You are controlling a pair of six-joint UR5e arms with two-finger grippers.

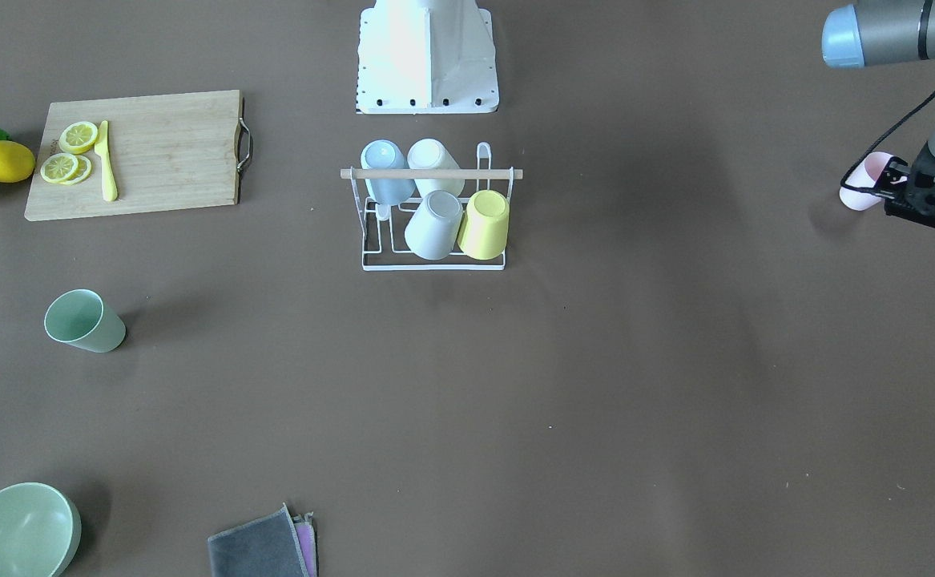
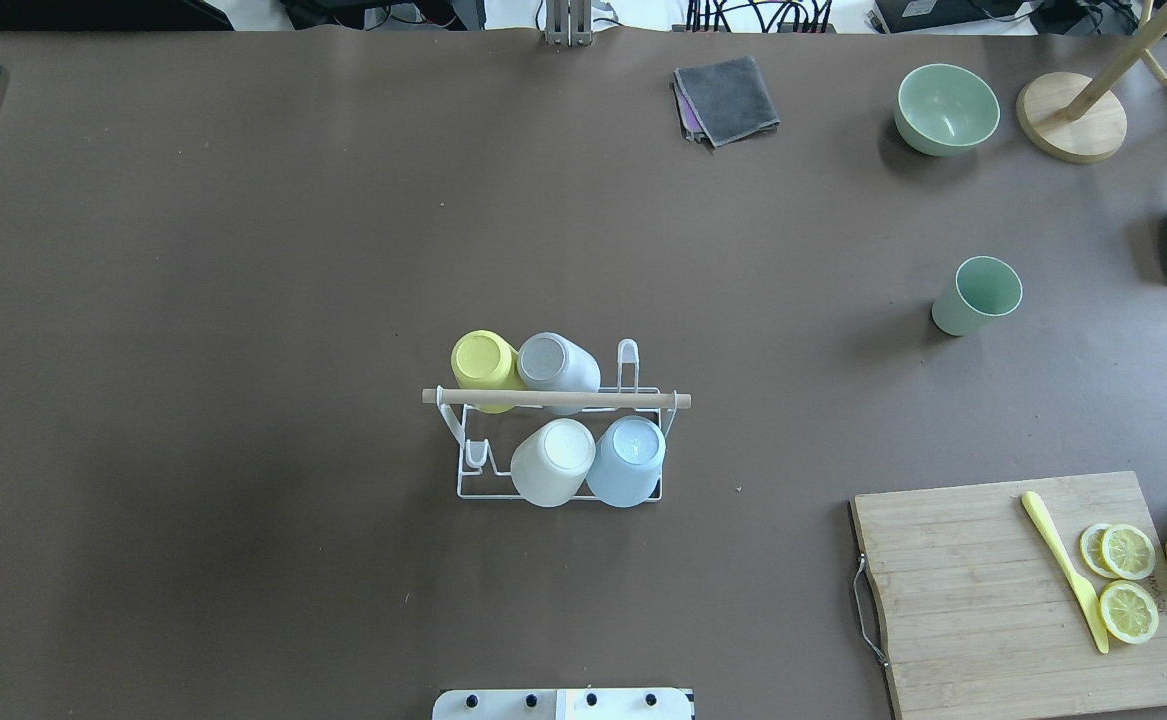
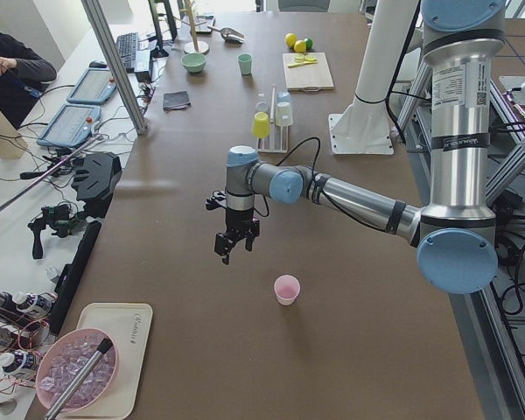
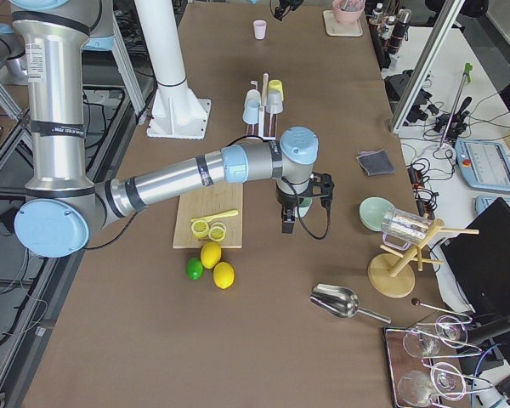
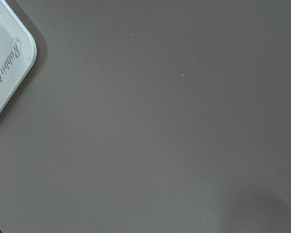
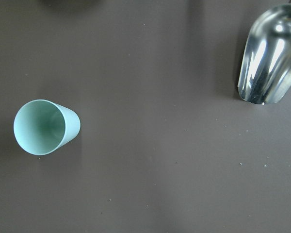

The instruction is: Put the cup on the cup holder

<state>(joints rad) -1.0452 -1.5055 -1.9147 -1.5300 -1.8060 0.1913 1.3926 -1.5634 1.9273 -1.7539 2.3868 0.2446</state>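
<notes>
The white plastic tray (image 5: 5,63), upper left, bears cursive writing, perhaps "Rabbit". The smooth pink cup (image 1: 860,191) stands at the right edge beside the left end effector (image 1: 922,196); its fingers are apart. The white wire cup holder (image 1: 483,174) is at centre.

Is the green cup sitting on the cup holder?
No, the green cup stands upright on the table, well away from the cup holder.

Brown table (image 2: 243,250) bears cup holder (image 2: 555,399), green cup (image 2: 978,295), board (image 2: 983,600)
</notes>
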